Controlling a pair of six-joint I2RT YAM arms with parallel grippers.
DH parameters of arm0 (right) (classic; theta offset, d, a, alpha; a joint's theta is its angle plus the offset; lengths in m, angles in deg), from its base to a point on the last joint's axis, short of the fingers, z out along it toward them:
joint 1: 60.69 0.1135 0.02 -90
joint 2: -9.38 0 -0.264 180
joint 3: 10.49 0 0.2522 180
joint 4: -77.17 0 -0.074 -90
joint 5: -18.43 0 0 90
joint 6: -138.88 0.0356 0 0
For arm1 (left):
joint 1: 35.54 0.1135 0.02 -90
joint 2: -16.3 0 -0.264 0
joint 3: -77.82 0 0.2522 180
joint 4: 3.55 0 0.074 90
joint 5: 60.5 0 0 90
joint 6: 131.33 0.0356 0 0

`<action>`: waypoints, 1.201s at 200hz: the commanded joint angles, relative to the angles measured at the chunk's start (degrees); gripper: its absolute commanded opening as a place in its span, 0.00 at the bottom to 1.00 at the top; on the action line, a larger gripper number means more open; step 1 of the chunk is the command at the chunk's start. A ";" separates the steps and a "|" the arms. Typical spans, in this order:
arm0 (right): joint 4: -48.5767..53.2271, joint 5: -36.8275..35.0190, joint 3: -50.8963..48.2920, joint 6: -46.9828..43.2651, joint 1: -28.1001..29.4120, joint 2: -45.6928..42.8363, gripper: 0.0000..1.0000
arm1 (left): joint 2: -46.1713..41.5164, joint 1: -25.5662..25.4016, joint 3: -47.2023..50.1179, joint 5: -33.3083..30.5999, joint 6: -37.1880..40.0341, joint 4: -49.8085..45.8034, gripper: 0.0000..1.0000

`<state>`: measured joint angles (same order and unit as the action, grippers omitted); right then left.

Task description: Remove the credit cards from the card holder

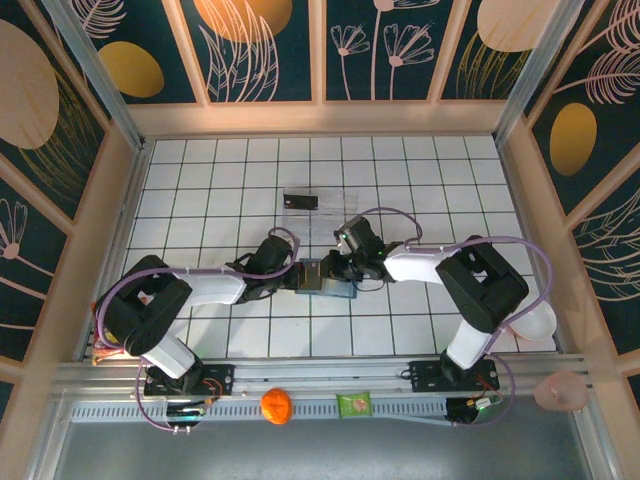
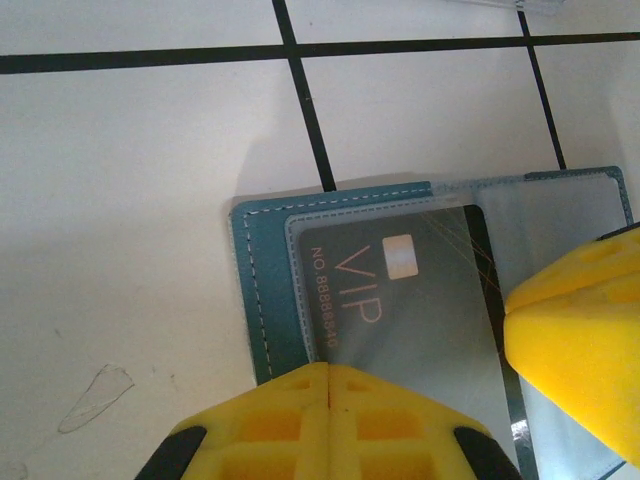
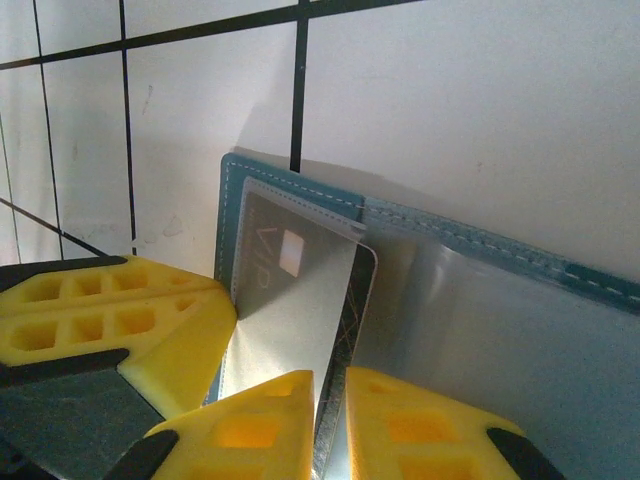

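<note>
Crosswise, open card holder (image 2: 262, 300); left pincer (image 2: 328, 385) shut, right pincer (image 3: 330, 405) tight on credit card (image 3: 290, 315).

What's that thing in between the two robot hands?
The teal card holder lies open between the left gripper and the right gripper in the top view; the wrist views show a dark VIP credit card in it.

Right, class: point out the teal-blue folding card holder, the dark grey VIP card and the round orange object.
Teal-blue folding card holder (image 2: 265, 300): left wrist view, its stitched left border.
Dark grey VIP card (image 2: 430, 330): left wrist view, beside the lettering.
Round orange object (image 1: 276, 405): top external view, its middle.
</note>
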<state>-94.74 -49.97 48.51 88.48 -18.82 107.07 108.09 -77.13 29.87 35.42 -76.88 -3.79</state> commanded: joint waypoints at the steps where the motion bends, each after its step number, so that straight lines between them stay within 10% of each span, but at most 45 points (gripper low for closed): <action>1: -2.05 1.85 -0.52 1.10 -0.29 1.12 0.14 | 1.83 -0.07 0.27 -0.38 0.62 -2.19 0.02; 126: -5.66 5.55 -2.52 7.88 -1.53 1.98 0.18 | -0.20 -0.15 2.52 1.31 -1.76 -1.13 0.02; 240: -6.00 2.97 -6.88 8.05 -3.28 -2.51 0.00 | 1.15 -0.17 2.48 2.09 -1.80 -0.77 0.00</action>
<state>-102.15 -45.09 43.85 96.70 -20.86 107.22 107.65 -77.13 31.11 36.38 -78.04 -1.89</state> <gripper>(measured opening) 0.049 0.051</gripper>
